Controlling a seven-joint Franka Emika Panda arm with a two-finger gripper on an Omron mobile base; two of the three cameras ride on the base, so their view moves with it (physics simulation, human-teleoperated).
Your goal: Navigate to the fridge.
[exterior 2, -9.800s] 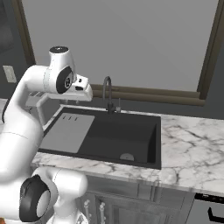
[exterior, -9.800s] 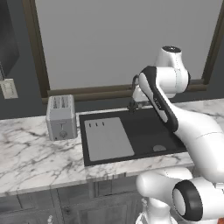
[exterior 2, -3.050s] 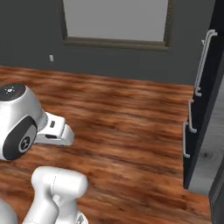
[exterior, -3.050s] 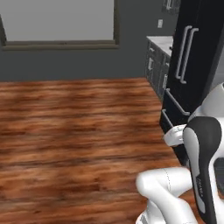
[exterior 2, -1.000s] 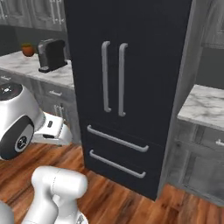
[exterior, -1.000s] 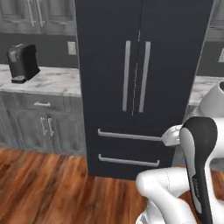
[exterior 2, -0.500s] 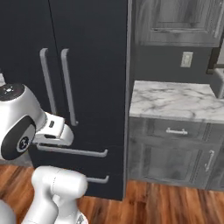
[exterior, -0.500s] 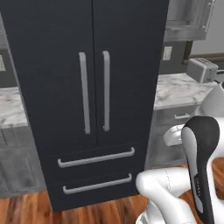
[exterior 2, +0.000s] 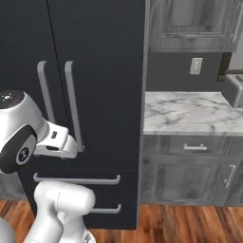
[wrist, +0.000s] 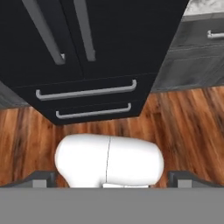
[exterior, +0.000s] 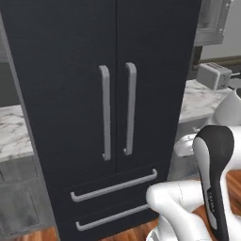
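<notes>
- Left base view: fridge [exterior: 94,94] fills centre, near and head-on, consistent with arrival at the goal; matte-black doors, two long rounded silver handles [exterior: 117,110] meeting at the seam, two drawer bars below. Boxy metal toaster [exterior: 213,76] on marble counter [exterior: 200,101], far right.
- Right base view: fridge at left, tall and flat-faced; veined marble counter over grey panelled cabinets [exterior 2: 190,175] to its right; wood-plank floor [exterior 2: 190,225] below.
- Hand view: fridge drawers straight ahead, glossy floor beneath; gripper [wrist: 112,177] tips at lower corners, well apart, apparently open and empty.
</notes>
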